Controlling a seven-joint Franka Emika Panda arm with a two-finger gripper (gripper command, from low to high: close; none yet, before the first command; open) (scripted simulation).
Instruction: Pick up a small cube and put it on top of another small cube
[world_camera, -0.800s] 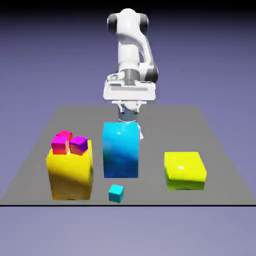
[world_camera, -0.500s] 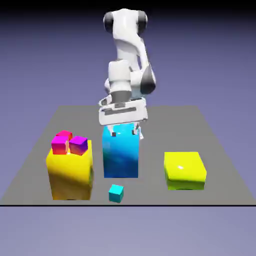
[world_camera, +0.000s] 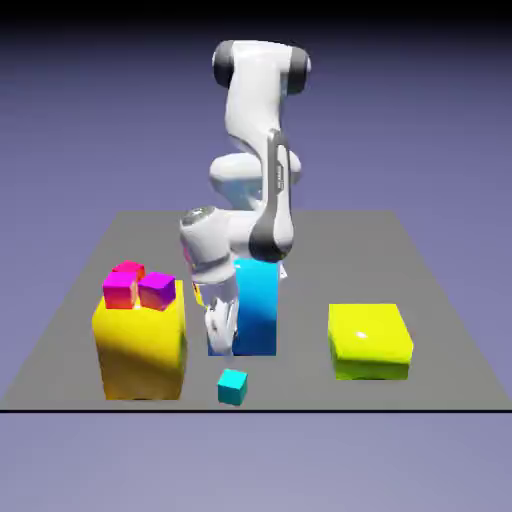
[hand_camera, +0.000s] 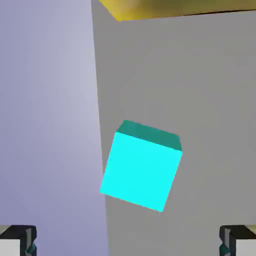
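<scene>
A tiny cyan small cube (world_camera: 232, 386) lies on the grey table near its front edge, in front of the tall cyan-blue block. My gripper (world_camera: 221, 340) hangs just above and slightly behind it, fingers pointing down. In the hand view the same small cube (hand_camera: 141, 166) sits in the middle, rotated a little, with my gripper (hand_camera: 128, 243) open wide and nothing between the fingertips (hand_camera: 18, 241). Three small magenta and purple cubes (world_camera: 138, 287) rest on top of the big yellow block (world_camera: 140, 347).
The tall cyan-blue block (world_camera: 256, 308) stands right behind my hand. A low yellow-green block (world_camera: 369, 341) lies on the exterior view's right. In the hand view the table edge (hand_camera: 100, 150) runs just beside the cube, and the yellow block (hand_camera: 175, 7) shows at the top.
The arm has swung down and forward, from above and behind the tall cyan-blue block to its front left side. The hand now hovers low over the small cyan cube. No cube has moved.
</scene>
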